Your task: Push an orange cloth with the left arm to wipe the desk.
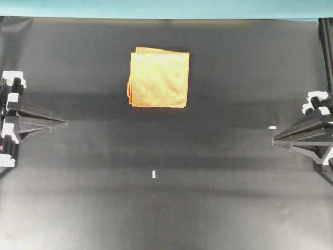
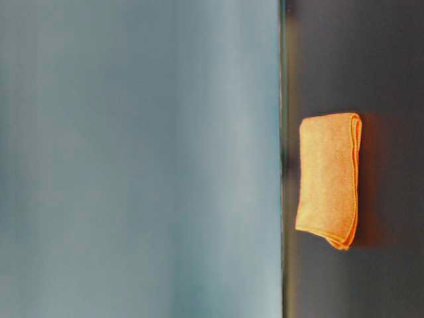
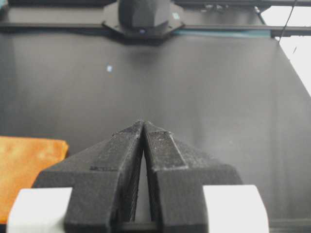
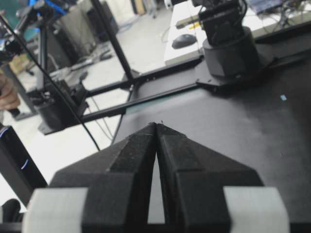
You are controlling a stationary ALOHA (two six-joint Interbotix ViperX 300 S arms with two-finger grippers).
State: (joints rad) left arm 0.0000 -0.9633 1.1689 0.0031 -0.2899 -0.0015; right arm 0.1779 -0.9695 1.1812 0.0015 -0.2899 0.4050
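- Overhead: the folded, square orange-yellow microfibre cloth (image 1: 158, 77) lies flat on the matte black desk (image 1: 166, 208), well apart from the left black gripper (image 1: 63, 122), ahead of its tip and off to one side. A teal strip (image 1: 166, 8) edges the far side. Both the left gripper and the right black gripper (image 1: 274, 139) are clenched to points, holding nothing.
- Table level: the cloth's layered edges show; no gripper appears.
- Left wrist: the cloth sits beside the closed jaws.
- Right wrist: clenched jaws, cluttered room beyond.
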